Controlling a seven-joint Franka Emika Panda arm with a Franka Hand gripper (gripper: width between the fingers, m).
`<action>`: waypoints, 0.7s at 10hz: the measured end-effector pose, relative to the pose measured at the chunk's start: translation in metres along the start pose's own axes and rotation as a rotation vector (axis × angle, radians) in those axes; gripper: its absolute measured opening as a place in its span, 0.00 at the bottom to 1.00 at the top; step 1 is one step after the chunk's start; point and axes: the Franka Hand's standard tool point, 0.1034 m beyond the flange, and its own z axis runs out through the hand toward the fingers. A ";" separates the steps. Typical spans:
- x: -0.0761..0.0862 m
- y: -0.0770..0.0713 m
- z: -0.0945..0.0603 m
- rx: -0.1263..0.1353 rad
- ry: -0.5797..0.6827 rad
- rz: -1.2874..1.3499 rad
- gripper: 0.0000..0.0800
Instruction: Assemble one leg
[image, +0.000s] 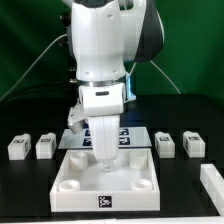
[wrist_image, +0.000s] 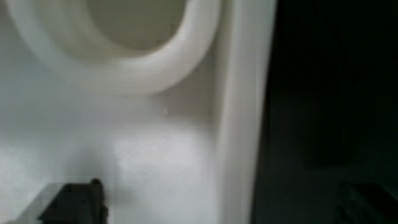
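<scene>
On the left side of the exterior view, two small white plastic block-like posts sit side by side on the black tabletop. Call them the outer left leg and the inner left leg. Each has a black-and-white square tag on its face, but the patterns are way too small to read.

In the middle, nearest the camera, is the big white square panel with round corner sockets. It has its own little panel tag on the near face. The chunky white robot arm comes straight down over it, with the gripper low over the panel's far wall. The fingers are spread, not pinched together or grasping anything.

Just behind the arm, the thin flat white marker board lies on the table, partly hidden.

To the right there are two more of the same posts, the inner right leg and the outer right leg. Both are tagged and both are well apart from the gripper. Nearer, at the right edge, a white block is cut off by the frame, so no idea what it is.

A plain green backdrop runs behind everything.

The wrist view is a blurry close-up. It shows the panel's white surface, the curved socket rim, one dark fingertip and the tabletop past the panel's edge.
</scene>
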 end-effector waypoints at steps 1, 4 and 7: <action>-0.001 0.000 0.000 0.000 0.000 0.001 0.81; -0.001 -0.001 0.000 0.001 0.000 0.003 0.30; -0.001 0.001 0.000 -0.006 0.000 0.006 0.07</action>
